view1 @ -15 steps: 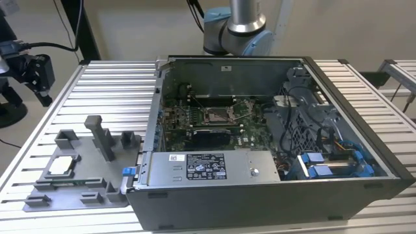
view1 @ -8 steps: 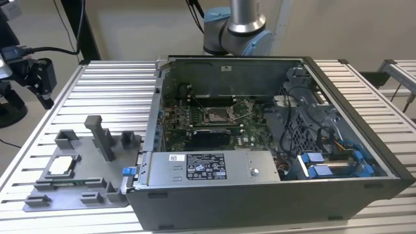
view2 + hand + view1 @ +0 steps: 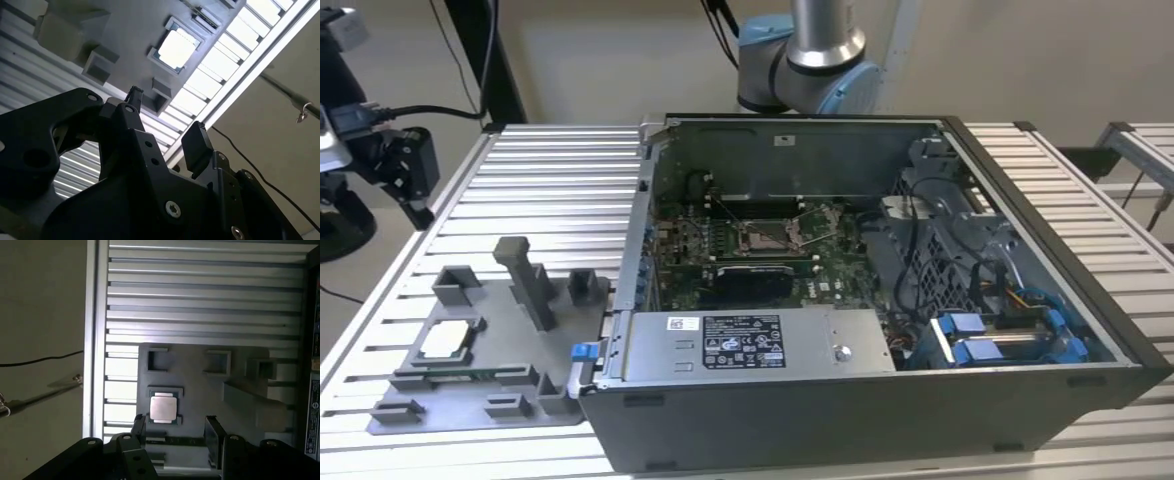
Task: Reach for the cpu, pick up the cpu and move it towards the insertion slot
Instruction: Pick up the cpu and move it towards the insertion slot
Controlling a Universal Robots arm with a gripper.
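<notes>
The cpu (image 3: 162,407) lies in a fixture recess (image 3: 165,390); end effector (image 3: 175,425) spread, empty.

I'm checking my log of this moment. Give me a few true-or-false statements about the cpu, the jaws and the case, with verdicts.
1. The cpu lies in a holder on the grey fixture plate. True.
2. The gripper is shut on the cpu. False: its jaws are open and hold nothing.
3. The computer case is open on top. True.
4. The cpu sits in the insertion slot. False: it is on the fixture plate, outside the case.
</notes>
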